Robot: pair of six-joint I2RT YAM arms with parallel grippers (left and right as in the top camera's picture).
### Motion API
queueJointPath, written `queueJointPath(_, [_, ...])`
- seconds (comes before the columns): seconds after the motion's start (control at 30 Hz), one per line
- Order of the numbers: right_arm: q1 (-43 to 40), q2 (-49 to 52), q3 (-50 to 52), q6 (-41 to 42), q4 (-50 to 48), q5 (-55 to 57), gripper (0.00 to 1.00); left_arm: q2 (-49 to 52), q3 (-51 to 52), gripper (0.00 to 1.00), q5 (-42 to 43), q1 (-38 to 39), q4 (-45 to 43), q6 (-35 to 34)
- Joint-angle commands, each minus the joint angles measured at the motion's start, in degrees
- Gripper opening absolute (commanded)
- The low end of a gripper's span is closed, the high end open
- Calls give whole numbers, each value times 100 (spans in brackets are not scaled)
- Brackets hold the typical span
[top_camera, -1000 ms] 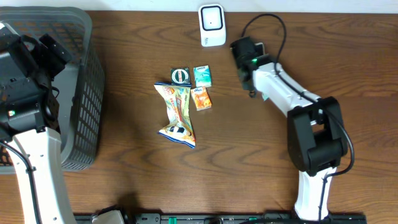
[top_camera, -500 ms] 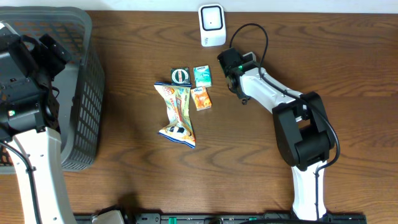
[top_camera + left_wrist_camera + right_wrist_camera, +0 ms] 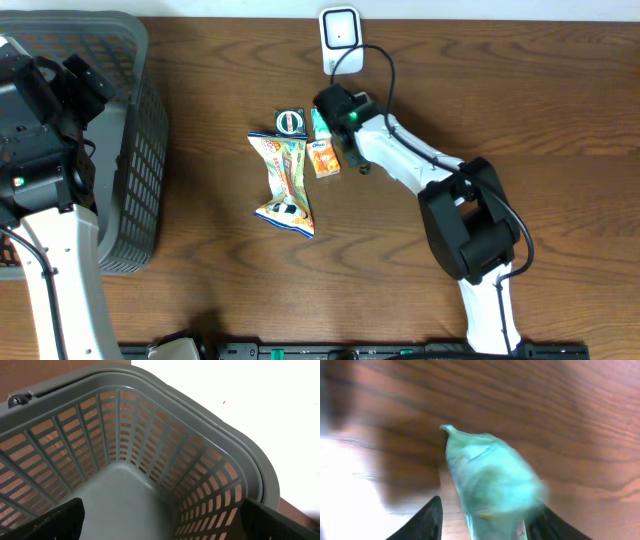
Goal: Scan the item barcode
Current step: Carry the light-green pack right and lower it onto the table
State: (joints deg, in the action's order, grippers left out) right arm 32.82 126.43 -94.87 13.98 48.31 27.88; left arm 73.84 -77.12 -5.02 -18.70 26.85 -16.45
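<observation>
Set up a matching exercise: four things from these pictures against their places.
1 white barcode scanner
2 grey plastic mesh basket
3 long yellow crinkled snack bag
4 small teal packet

a far left of the overhead view
b beneath the right gripper
c top centre of the overhead view
d just left of the small orange packet

Pairs: 1-c, 2-a, 3-d, 4-b.

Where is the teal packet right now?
The teal packet lies mid-table in the overhead view, beneath the right end effector, right of the dark round packet, above the orange packet.

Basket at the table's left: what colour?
The basket is grey, clearest in the left wrist view.
</observation>
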Motion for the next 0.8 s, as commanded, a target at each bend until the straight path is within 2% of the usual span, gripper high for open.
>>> queueJointPath(0.0, [17,20,-726,186,380,33,38,2,-90,98,-13,-26,7,57])
queueJointPath(0.1, [-24,20,-1021,184,509,463,5,2,-90,98,-11,-26,7,57])
queueJointPath(0.13, [-50,22,-1032,184,494,619,1,2,-90,98,-13,-26,7,57])
queueJointPath(0.23, [-181,24,-994,188,605,774,1,2,-90,98,-13,-26,7,57])
queueJointPath(0.27, [-227,24,-966,184,649,691,4,2,-90,98,-11,-26,7,57])
queueJointPath(0.3, [-280,24,-942,184,688,608,12,2,-90,98,-11,-26,9,57])
queueJointPath(0.37, [-402,24,-859,186,710,448,35,2,-90,98,-13,-26,7,57])
queueJointPath(0.5, [-686,24,-708,184,697,-210,68,2,-90,98,-11,-26,7,57])
queueJointPath(0.57, [-857,24,-647,162,697,-734,75,2,-90,98,-13,-26,7,57])
queueJointPath(0.77, [-1517,24,-420,-236,688,-1996,79,2,-90,98,-11,-26,7,57])
